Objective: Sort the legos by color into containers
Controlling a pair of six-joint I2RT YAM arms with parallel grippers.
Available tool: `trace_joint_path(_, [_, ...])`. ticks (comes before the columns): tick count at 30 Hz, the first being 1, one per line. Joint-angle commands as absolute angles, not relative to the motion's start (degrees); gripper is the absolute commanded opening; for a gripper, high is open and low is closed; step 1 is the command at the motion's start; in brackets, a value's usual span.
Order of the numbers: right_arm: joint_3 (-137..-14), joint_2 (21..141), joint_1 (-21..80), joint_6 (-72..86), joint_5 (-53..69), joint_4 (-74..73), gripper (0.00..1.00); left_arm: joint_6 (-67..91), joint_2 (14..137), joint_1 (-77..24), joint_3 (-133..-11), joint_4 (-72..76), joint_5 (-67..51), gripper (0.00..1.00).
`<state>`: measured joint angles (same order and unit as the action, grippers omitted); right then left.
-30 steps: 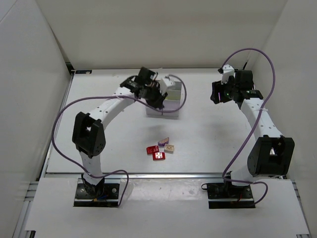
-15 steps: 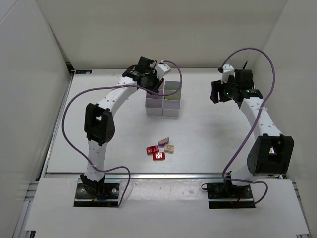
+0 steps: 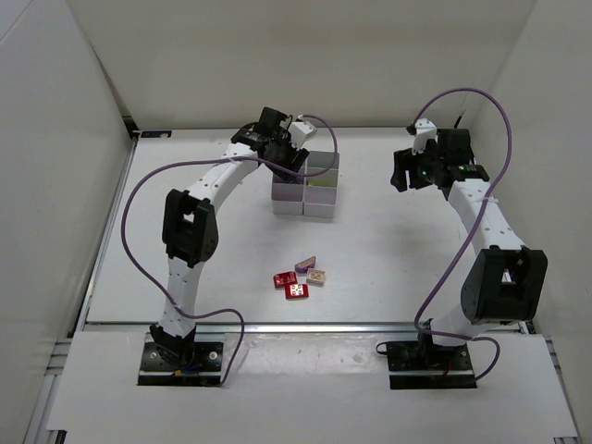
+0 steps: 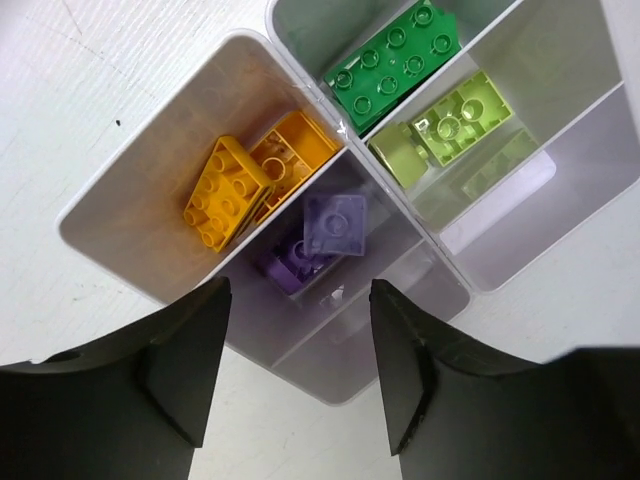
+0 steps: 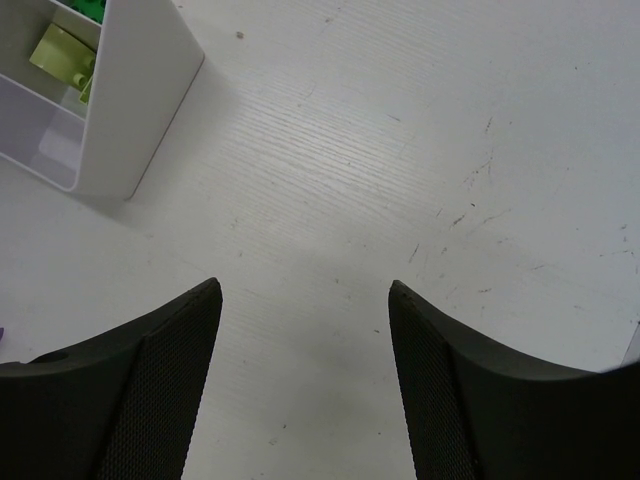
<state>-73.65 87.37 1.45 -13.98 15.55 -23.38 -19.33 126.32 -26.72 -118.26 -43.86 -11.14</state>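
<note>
Well, purple brick (image 4: 335, 222) is binned in the containers (image 3: 287, 206); left fingers (image 4: 180, 370), right fingers (image 5: 160, 390) spread empty; near red legos (image 3: 297, 290) get fetched next.

From above, the left gripper (image 3: 294, 154) hides the far end of the boxes (image 3: 288, 206); the purple brick (image 4: 335, 222) looks blurred up close.

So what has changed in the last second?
The left gripper moved back across the containers toward their far left corner; its jaws are open and empty. The right gripper and the four loose legos stayed put.
</note>
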Motion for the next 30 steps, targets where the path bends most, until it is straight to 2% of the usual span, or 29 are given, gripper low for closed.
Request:
trace_joint_path(1, [-75.5, 87.7, 1.1, -14.3, 16.2, -21.4, 0.72, -19.0, 123.8, -26.5, -119.8, -44.0, -11.8, 0.69])
trace_joint_path(6, [-75.6, 87.6, 1.1, -14.3, 16.7, -21.4, 0.72, -17.4, 120.1, -25.5, -118.7, -43.0, -16.7, 0.68])
trace_joint_path(9, [-75.7, 87.6, 1.2, -14.2, 16.7, -21.4, 0.72, -14.9, 113.7, -24.4, -116.6, -41.5, -21.3, 0.63])
trace_joint_path(16, [-75.4, 87.9, 1.1, -14.2, 18.1, -21.4, 0.72, -20.4, 98.5, -26.2, -96.6, -43.5, -32.6, 0.65])
trace_joint_path(21, [-75.4, 88.0, 1.2, -13.9, 19.1, -21.4, 0.73, -25.0, 91.2, -32.6, -81.0, -46.5, -29.6, 0.65])
trace_joint_path(30, [-75.3, 88.5, 1.1, -12.9, 18.2, -20.7, 0.84, -18.2, 94.6, -40.2, -73.2, -41.2, -21.0, 0.66])
